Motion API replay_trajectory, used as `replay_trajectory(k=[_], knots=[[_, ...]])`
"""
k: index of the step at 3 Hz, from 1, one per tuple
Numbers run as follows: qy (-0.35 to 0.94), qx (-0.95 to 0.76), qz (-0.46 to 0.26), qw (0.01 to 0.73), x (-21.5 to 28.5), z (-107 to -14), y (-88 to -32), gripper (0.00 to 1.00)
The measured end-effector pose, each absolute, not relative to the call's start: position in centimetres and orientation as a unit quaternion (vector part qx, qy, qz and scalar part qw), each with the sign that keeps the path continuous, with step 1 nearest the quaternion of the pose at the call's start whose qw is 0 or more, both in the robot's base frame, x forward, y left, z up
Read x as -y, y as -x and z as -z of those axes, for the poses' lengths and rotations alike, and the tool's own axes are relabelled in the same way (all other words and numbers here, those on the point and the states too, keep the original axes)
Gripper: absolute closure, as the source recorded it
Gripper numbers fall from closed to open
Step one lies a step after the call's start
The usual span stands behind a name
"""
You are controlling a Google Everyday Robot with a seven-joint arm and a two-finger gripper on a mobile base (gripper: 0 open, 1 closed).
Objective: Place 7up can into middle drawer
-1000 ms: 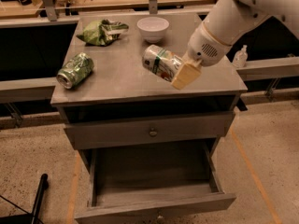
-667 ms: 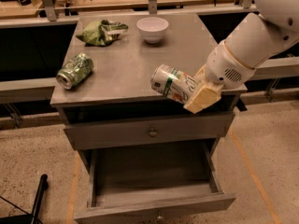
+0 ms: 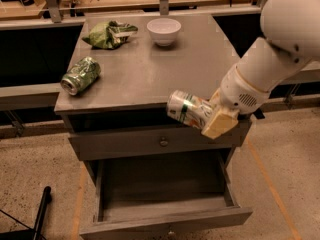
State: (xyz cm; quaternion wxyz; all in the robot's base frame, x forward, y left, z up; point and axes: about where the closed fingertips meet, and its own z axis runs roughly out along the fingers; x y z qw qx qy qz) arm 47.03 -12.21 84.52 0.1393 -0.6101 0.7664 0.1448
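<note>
7up can [image 3: 186, 109] is off the desk [image 3: 150, 79], on its side in the air just past the front edge. It is higher than the knobbed drawer front [image 3: 161, 142] and above the open middle drawer [image 3: 160, 186]. Gripper [image 3: 209, 119] sits at the can's right end, fingers [image 3: 219, 125] pinching it; 1 pale finger shows, the other is hidden.

Step in hand: carry, between lift and drop-off. Next move calls for lowering the can into the drawer, clear of its front wall, then letting go.

Containers — drawer shows only bare floor; white bowl [image 3: 164, 30] at the desk's back, nothing visible inside. Dented green can [image 3: 80, 75] and green bag [image 3: 110, 34] lie on the desk, well apart from the gripper.
</note>
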Motion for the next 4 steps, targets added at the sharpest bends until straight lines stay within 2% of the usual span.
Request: replay_trajectory(k=[1, 2, 4], knots=[[0.632, -0.759, -0.143, 0.060, 16.5, -76.7, -42.7, 1.00], [0.643, -0.750, -0.147, 0.040, 17.0, -75.2, -41.1, 1.00], [0.621, -0.769, -0.141, 0.058, 17.5, -72.9, -41.5, 1.00]])
